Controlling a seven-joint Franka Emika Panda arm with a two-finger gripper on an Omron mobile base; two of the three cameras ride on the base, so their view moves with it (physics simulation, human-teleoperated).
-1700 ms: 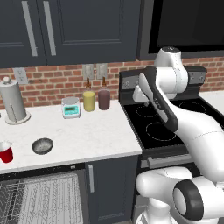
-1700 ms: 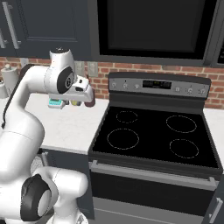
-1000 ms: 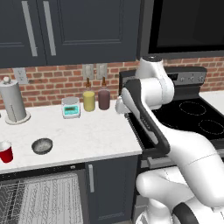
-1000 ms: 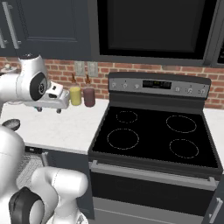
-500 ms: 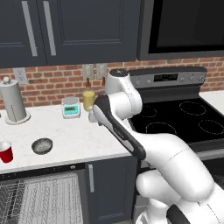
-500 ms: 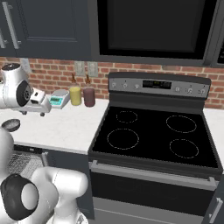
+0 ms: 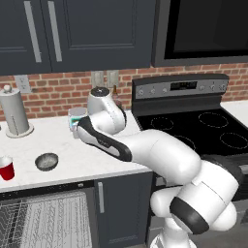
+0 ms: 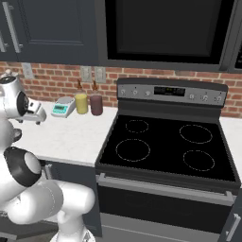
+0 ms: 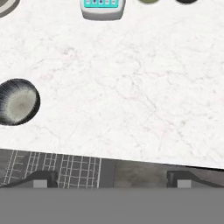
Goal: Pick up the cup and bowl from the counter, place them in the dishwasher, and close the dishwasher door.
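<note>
Swung from above the stovetop edge across to the white bench [image 7: 58, 145], the arm now reaches over the marbled surface, its hand [image 9: 109, 181] hanging above the bench's front edge with both fingertips spread as wide as they go and nothing between them

Largest in the scene, the black stovetop [image 8: 165, 146] lies well off to one side of the hand, away from the task's things. Below the hand, the dishwasher [image 7: 46, 220] stands open under the bench, its grey-white wire racks [image 9: 52, 168] showing just past the bench edge in the hand view and directly beneath the fingertips

On the bench, a paper towel holder [image 7: 15, 114] stands upright by the brick wall, well apart from the hand. A white kitchen scale [image 9: 103, 8] with a teal face sits straight ahead of the hand near the far side of the bench; beside it by the wall stand a yellow jar [image 8: 81, 102] and a maroon jar [image 8: 96, 104], close together

The bowl [image 9: 16, 101], small, grey and upright, rests on the bench ahead of the hand and off to the left in the hand view, apart from the fingertips. The cup [image 7: 6, 168], red with a white rim, stands upright near the bench's front edge, beyond the bowl and farther from the hand
</note>
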